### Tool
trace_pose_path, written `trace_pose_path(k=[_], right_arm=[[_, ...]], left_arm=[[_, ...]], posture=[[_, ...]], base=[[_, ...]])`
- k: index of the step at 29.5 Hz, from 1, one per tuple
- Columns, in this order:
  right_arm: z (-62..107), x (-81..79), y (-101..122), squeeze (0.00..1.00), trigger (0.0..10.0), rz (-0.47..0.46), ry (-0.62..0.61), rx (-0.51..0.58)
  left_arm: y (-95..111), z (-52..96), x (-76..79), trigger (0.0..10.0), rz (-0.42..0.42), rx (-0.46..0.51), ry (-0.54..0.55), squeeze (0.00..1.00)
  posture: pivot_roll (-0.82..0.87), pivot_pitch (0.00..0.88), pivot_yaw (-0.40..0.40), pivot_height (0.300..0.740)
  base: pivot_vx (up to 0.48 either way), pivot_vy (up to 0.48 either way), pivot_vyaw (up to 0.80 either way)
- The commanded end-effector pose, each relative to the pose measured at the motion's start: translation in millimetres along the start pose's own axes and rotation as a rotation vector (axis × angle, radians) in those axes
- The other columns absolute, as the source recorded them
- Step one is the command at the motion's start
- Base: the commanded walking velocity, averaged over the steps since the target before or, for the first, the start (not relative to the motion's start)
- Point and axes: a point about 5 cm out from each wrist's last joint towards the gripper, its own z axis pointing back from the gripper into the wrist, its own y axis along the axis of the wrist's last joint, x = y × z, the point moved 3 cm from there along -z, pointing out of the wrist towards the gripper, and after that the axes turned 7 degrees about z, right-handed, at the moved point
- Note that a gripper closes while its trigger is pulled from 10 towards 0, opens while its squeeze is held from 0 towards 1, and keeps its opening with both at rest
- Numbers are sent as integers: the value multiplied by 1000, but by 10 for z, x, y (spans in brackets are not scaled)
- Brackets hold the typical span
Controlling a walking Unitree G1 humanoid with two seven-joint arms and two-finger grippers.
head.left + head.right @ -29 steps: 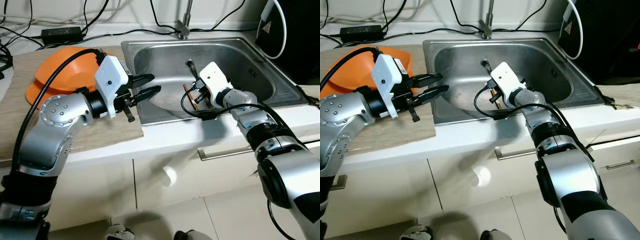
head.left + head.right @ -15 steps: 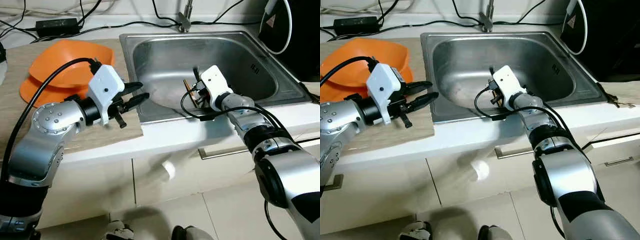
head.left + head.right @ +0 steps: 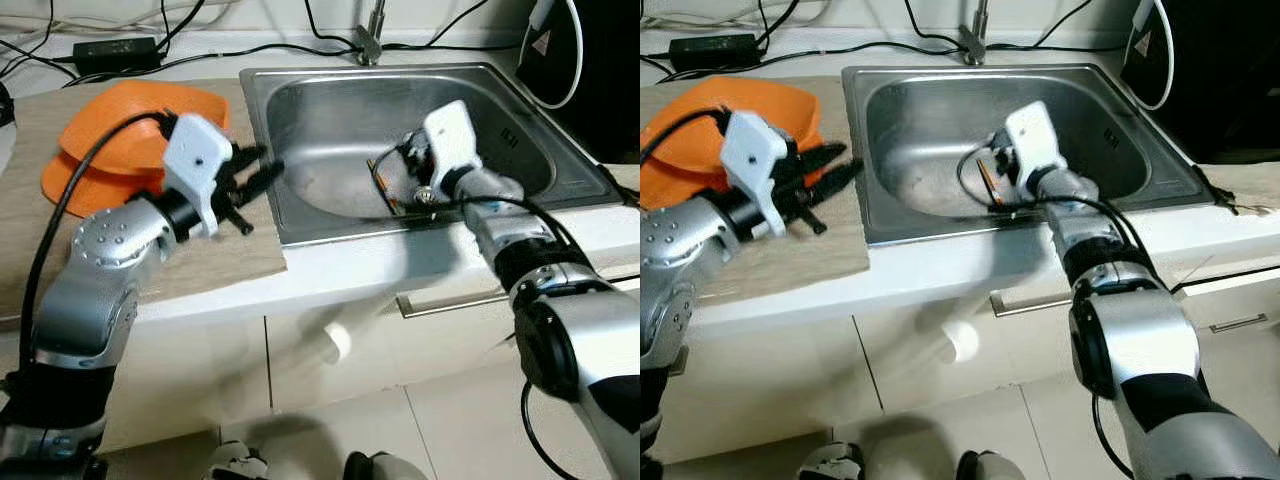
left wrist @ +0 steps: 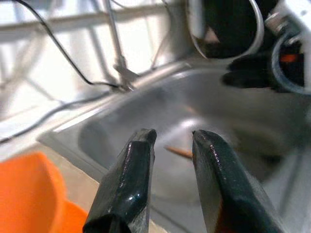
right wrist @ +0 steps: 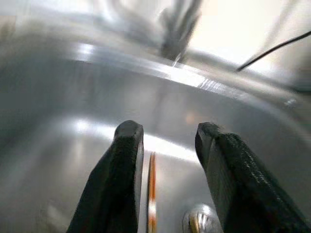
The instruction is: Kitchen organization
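A brown stick-like utensil (image 3: 384, 190) lies in the steel sink (image 3: 330, 125); in the right wrist view the same stick (image 5: 151, 187) runs beside a round metal end (image 5: 198, 219). My right gripper (image 5: 167, 133) hangs open just above them inside the basin, under its white wrist block (image 3: 449, 133). My left gripper (image 3: 845, 164) is open and empty, hovering over the wooden board (image 3: 205, 262) by the sink's left rim and pointing toward the basin. Two stacked orange bowls (image 3: 115, 125) sit on the board behind it.
A faucet (image 3: 369, 45) stands at the sink's back rim. Black cables and a power brick (image 3: 115, 49) lie along the wall. A black appliance (image 3: 590, 70) stands at the right. Cabinet fronts and a tiled floor are below the counter edge.
My right gripper has lifted and shifted back and to the right inside the sink. My left gripper has drawn back a little toward the orange bowls, still open.
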Motion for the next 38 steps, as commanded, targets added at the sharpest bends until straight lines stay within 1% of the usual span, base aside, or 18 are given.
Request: trace_pose_path(k=[1, 2, 3, 5, 6, 7, 9, 10, 11, 14, 17, 22, 26, 28, 29, 33, 35, 38], right_arm=[[41, 269, 190, 0, 10000, -112, -118, 124], [78, 296, 209, 0, 10000, -119, -126, 159], [78, 296, 209, 0, 10000, -119, -126, 159], [123, 301, 227, 0, 10000, -121, -121, 193], [223, 280, 268, 0, 10000, -134, -116, 247], [334, 248, 303, 0, 10000, -160, -108, 281], [646, 137, 366, 0, 10000, -184, -92, 325], [758, 77, 368, 0, 10000, -176, -78, 328], [758, 77, 368, 0, 10000, -176, -78, 328], [949, -40, 303, 0, 10000, -140, -47, 316], [1071, -70, 245, 0, 10000, -136, -41, 282], [1187, -75, 313, 0, 10000, -142, -47, 262], [1184, -54, 340, 0, 10000, -127, -47, 255], [1165, -32, 375, 0, 10000, -111, -43, 260], [1165, -32, 375, 0, 10000, -111, -43, 260], [1149, 16, 405, 0, 10000, -113, -59, 257], [1142, 29, 402, 0, 10000, -108, -72, 238], [1149, 36, 399, 0, 10000, -102, -85, 232]], left_arm=[[102, -25, -29, 10000, -4, 57, 67, 0], [133, -34, -36, 10000, -11, 81, 94, 0], [133, -34, -36, 10000, -11, 81, 94, 0], [145, -44, -48, 10000, -6, 87, 123, 0], [175, -56, -55, 10000, 0, 102, 154, 0], [195, -70, -53, 10000, -14, 104, 173, 0], [282, -127, -1, 10000, -82, 138, 177, 0], [307, -157, 20, 10000, -93, 145, 177, 0], [307, -157, 20, 10000, -93, 145, 177, 0], [355, -237, 65, 10000, -95, 151, 165, 0], [351, -283, 117, 10000, -84, 147, 144, 0], [333, -290, 131, 10000, -54, 155, 159, 0], [327, -296, 111, 10000, -43, 159, 180, 0], [295, -280, 56, 10000, -32, 151, 212, 0], [295, -280, 56, 10000, -32, 151, 212, 0], [262, -264, 16, 10000, -22, 148, 229, 0], [199, -269, 29, 10000, -1, 120, 230, 0], [146, -272, 62, 10000, -2, 94, 220, 0]], posture=[[123, 49, -51, 740], [114, 46, -48, 740], [114, 46, -48, 740], [106, 44, -46, 740], [87, 40, -38, 740], [81, 39, -36, 740], [62, 38, -28, 740], [60, 38, -26, 740], [60, 38, -26, 740], [43, 40, -14, 740], [34, 38, -10, 740], [33, 39, -14, 740], [38, 34, -32, 740], [39, 33, -37, 740], [39, 33, -37, 740], [43, 30, -50, 740], [43, 33, -61, 740], [39, 36, -67, 740]], base=[[0, 0, 0], [0, 0, 0], [0, 0, 0], [0, 0, 0], [0, 0, 0], [0, 0, 0], [0, 0, 0], [0, 0, 0], [0, 0, 0], [0, 0, 0], [97, 0, 800], [346, 0, 800], [368, 0, 800], [364, 0, 653], [364, 0, 506], [366, 0, 0], [144, 0, 0], [0, 0, 0]])
